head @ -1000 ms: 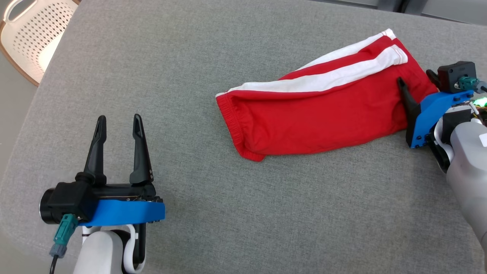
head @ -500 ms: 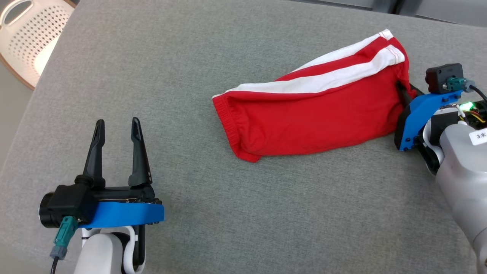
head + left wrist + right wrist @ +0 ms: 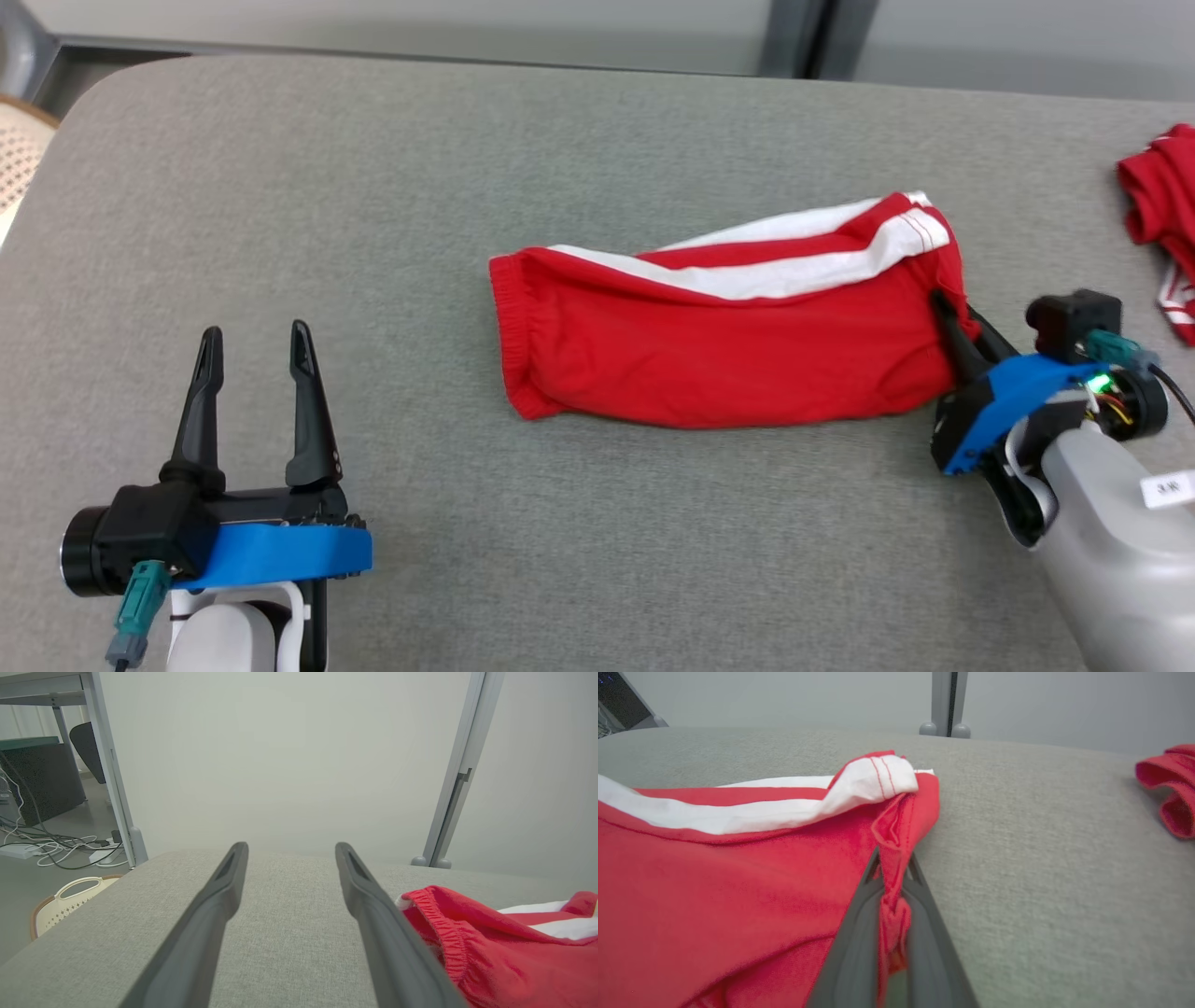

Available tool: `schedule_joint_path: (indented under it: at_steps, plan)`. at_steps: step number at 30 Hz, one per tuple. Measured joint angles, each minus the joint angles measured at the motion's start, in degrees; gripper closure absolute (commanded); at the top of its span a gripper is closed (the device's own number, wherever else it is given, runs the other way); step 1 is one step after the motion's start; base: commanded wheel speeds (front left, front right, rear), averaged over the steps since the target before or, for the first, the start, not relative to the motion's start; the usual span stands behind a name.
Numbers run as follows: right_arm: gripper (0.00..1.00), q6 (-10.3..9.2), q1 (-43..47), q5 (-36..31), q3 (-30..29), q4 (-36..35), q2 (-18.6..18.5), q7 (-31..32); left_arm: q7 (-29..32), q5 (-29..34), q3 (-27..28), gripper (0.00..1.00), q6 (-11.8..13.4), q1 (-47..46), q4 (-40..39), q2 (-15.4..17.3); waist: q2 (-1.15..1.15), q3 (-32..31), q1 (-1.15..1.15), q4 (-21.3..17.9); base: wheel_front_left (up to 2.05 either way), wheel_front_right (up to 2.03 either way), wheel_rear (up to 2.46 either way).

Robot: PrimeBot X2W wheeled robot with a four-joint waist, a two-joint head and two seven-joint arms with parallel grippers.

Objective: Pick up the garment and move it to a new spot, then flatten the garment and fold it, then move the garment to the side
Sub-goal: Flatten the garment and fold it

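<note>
Red garment [image 3: 719, 345], white side stripes, lying on grey padded surface [image 3: 597, 541]. Hem end bunched between fingers of right gripper [image 3: 893, 861], clamped tight on cloth. Left gripper [image 3: 252, 334] spread wide, empty, well apart from waistband end. Second red cloth [image 3: 1158, 215] just beyond right gripper.

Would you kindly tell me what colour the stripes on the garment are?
White, on the red garment; clearest in the right wrist view.
</note>
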Motion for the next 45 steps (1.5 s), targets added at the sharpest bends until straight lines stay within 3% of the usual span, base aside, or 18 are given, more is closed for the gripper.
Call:
schedule_joint_path:
  at_steps: [9, 20, 30, 38, 45]
  plan:
    - [1.0, -0.01, 14.0, 0.2, -11.0, -11.7, -2.3, -0.1, 0.0, 1.2, 1.0, 0.0, 0.1, 2.4, -0.6, 0.0, 0.0, -3.0, 0.0, -4.7, 0.0, 0.0, 0.0]
    - [1.0, -0.01, 22.7, -3.5, -20.3, -17.1, -3.0, -0.1, 0.0, 1.4, 1.0, 0.0, 0.1, 3.6, -1.2, 0.0, 0.01, -4.2, 0.0, -6.3, 0.0, 0.0, 0.0]
    - [1.0, -0.01, 20.1, -6.8, -19.1, -23.5, 0.5, 0.3, 0.0, 1.5, 1.0, 0.0, 0.1, 3.7, -1.1, 0.0, 0.0, -4.8, 0.0, -6.6, 0.0, 0.0, 0.0]
    - [1.0, -0.01, 15.9, -8.8, -13.6, -30.6, 3.8, 3.4, 0.0, 1.5, 0.1, 0.0, 0.1, 4.1, -0.6, 0.0, 0.0, -6.1, 0.0, -5.7, 0.0, 0.0, 0.0]
    - [1.0, -0.01, 13.0, -9.3, -9.2, -32.2, 6.3, 5.8, 0.0, 0.7, -0.5, 0.0, 0.1, 3.9, -0.2, 0.0, 0.0, -6.4, 0.0, -3.2, 0.0, 0.0, 0.0]
